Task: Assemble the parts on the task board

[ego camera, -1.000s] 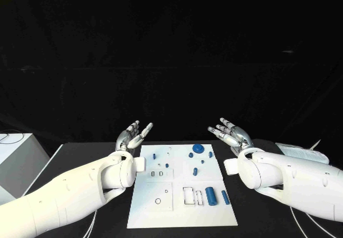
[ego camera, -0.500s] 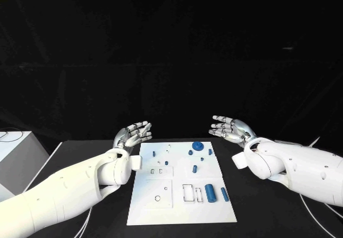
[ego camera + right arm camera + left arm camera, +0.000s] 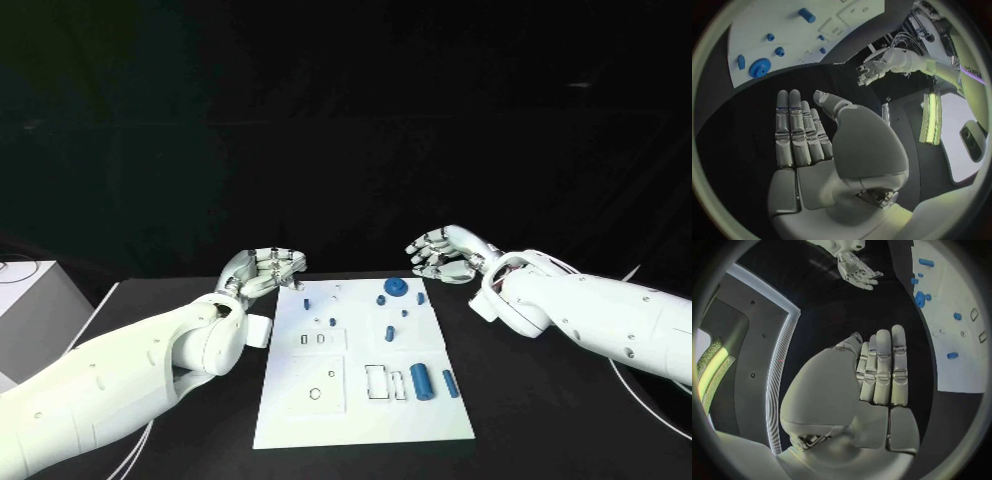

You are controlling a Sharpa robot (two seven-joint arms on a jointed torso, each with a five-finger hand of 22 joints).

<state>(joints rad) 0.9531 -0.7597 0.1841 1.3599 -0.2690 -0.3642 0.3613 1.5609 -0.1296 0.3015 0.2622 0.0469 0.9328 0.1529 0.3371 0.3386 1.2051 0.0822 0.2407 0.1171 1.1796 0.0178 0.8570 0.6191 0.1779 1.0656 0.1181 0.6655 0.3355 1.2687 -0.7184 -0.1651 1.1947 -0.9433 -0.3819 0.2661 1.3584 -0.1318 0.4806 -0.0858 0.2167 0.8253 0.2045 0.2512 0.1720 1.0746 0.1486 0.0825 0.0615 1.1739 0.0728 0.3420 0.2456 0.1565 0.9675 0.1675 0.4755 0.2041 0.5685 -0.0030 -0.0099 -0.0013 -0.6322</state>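
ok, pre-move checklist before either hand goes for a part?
1. Left hand holds nothing, fingers straight in its wrist view: ok.
2. Right hand holds nothing: ok.
3. Both hands off the task board, at its far corners: ok.
4. Blue parts on board, large cylinder lying near the slots: ok.
5. Round blue disc at the far edge, unobstructed: ok.
6. Which part fits which slot: cannot tell.

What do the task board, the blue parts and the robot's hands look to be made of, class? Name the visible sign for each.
Task board: probably matte white plastic, flat and glare-free. Blue parts: likely moulded plastic, evenly coloured. Left hand and right hand: seemingly metal, silvery sheen.
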